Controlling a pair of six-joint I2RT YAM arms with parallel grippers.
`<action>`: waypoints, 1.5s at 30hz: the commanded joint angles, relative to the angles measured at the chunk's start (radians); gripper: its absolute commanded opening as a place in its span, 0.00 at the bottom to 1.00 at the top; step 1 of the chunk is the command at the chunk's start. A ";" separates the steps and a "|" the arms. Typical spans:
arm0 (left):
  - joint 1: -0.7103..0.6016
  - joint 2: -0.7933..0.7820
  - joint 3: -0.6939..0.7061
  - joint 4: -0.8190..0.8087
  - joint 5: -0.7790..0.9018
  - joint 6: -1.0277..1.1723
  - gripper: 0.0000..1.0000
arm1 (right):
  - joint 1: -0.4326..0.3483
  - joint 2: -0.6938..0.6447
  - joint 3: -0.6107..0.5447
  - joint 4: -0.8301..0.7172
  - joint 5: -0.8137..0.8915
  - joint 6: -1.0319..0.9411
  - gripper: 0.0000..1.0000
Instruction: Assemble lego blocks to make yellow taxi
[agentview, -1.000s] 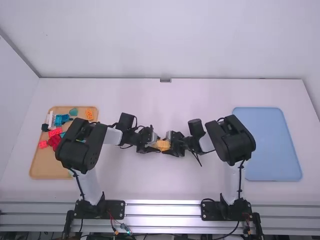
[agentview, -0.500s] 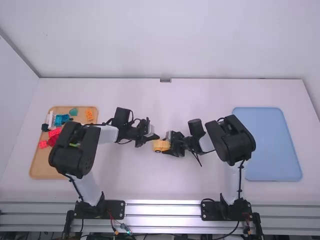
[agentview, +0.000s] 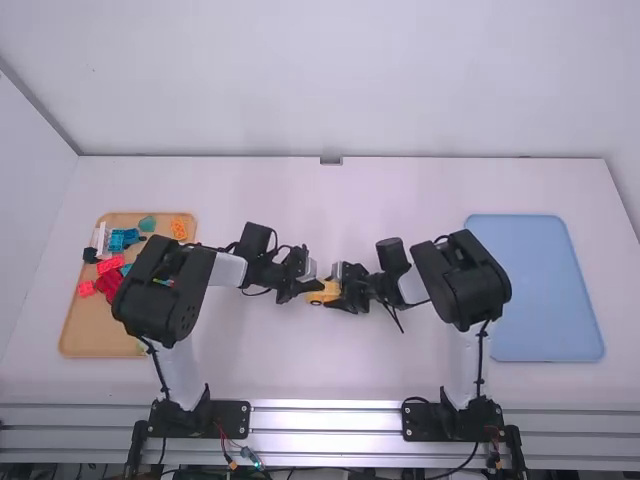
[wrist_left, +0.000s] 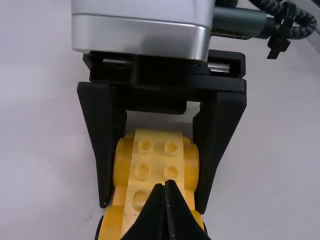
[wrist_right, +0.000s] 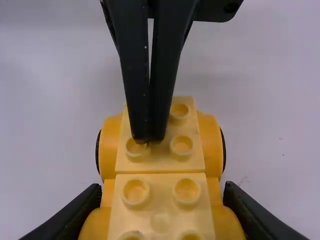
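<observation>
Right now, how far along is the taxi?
Looks done: yellow car body joined up, black wheel on each side at one end.
In hand: right jaws clamp the body; left jaws shut, tips at its top studs, probably pressing.
Left: maybe a final press, then release. Studs are uncovered; can't tell if a roof piece is due. Spare blocks sit on the tan tray.

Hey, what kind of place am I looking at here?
Probably a robot lab or test workstation: two arms bolted along a white table, a tray of loose bricks, and a second blue tray.
</observation>
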 joint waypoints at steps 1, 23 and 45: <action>-0.005 0.031 -0.040 0.002 -0.011 0.039 0.02 | 0.005 0.015 0.000 -0.005 0.013 0.005 0.32; 0.042 -0.045 -0.010 0.027 0.016 -0.090 0.02 | 0.003 0.015 0.001 -0.006 0.017 0.005 0.32; 0.444 -0.572 0.048 -0.163 -0.420 -0.929 0.99 | 0.018 -0.158 -0.062 -0.113 0.328 0.113 0.99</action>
